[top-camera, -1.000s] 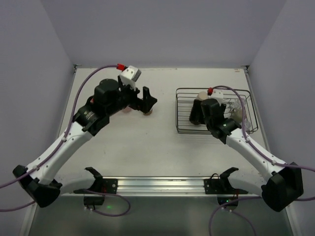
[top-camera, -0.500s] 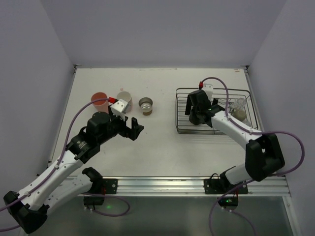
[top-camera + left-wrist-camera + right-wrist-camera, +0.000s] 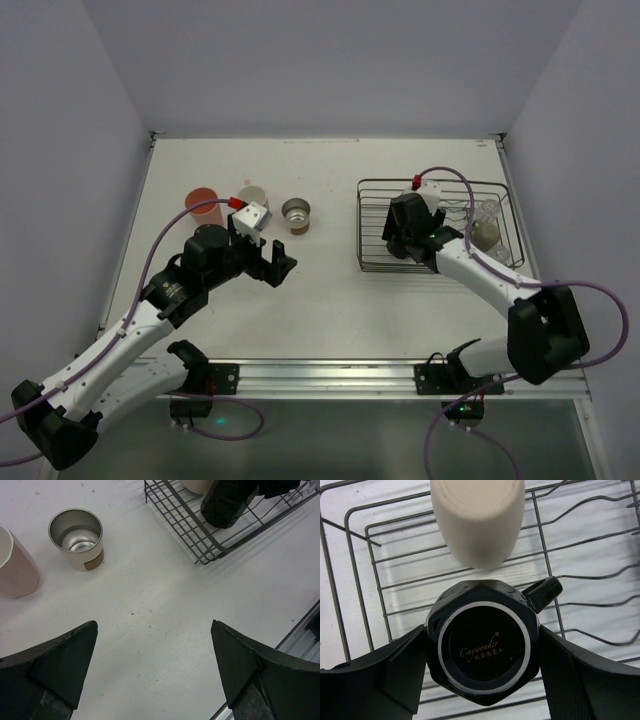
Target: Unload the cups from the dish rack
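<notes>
The right gripper (image 3: pixel 481 636) is closed in on the dark mug (image 3: pixel 482 652), one finger against each flank. The mug is upside down, its base with a white ring and the word "Caywonder" facing the wrist camera, and its handle sticks out towards the upper right of that view. It sits on the wire floor of the dish rack (image 3: pixel 372 215), in the rack's left part as seen from above.

Just beyond the mug, almost touching it, a beige cup (image 3: pixel 477 520) also stands upside down on the wires. Curved divider prongs run along the right side of the wrist view, close to the mug's handle. Further right in the rack, well apart from the gripper, are a clear cup (image 3: pixel 487 211) and, just nearer the arms, a greyish-beige piece (image 3: pixel 487 235) too small to make out.

The left gripper (image 3: pixel 154 630) has its jaws spread wide, with nothing between them. It hangs over bare table (image 3: pixel 330 290) left of the rack. Ahead of it stands the shiny metal cup (image 3: pixel 76 535), upright, mouth up and nothing in it. The pale pink cup (image 3: pixel 15 565) is near it on the left, not touching. The salmon-orange cup (image 3: pixel 202 200) stands beyond the pink one, further left, so that the three make a loose row on the table, well apart from the rack.
</notes>
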